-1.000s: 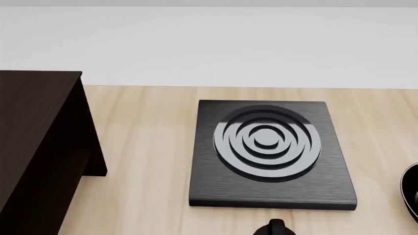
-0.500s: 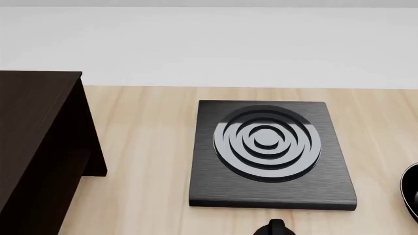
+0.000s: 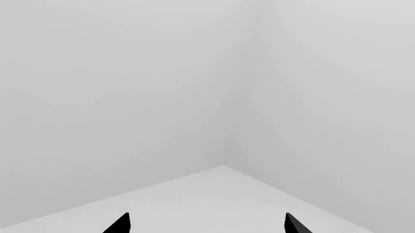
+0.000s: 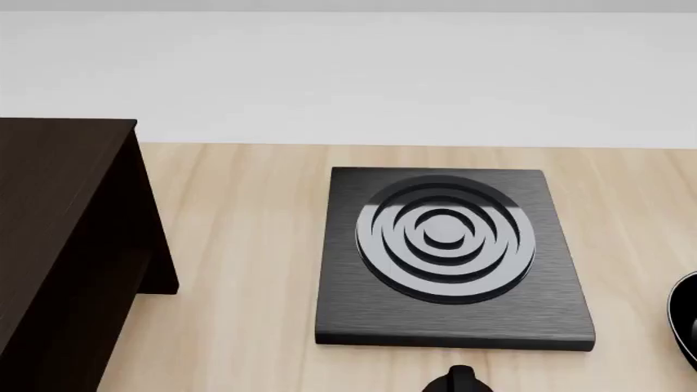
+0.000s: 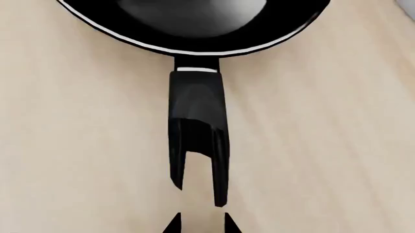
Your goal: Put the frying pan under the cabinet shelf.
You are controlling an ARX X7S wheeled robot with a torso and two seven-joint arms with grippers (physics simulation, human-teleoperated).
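Note:
The frying pan [image 5: 194,29], black with a glossy grey inside and a thin light rim, lies on the wooden table. Its short black handle [image 5: 194,131] points straight at my right gripper [image 5: 201,224]. The gripper's tips stand a narrow gap apart just short of the handle's forked end, with nothing between them. In the head view only the pan's dark edge [image 4: 686,318] shows, at the far right. The cabinet shelf [image 4: 55,245], a big dark brown box, stands at the left. My left gripper [image 3: 205,224] is open wide, facing only blank grey walls.
A black square slab [image 4: 452,322] with concentric grey rings lies in the middle of the light wooden table [image 4: 240,245], between cabinet and pan. A small rounded black part [image 4: 463,380] pokes in at the head view's lower edge. A pale wall runs behind the table.

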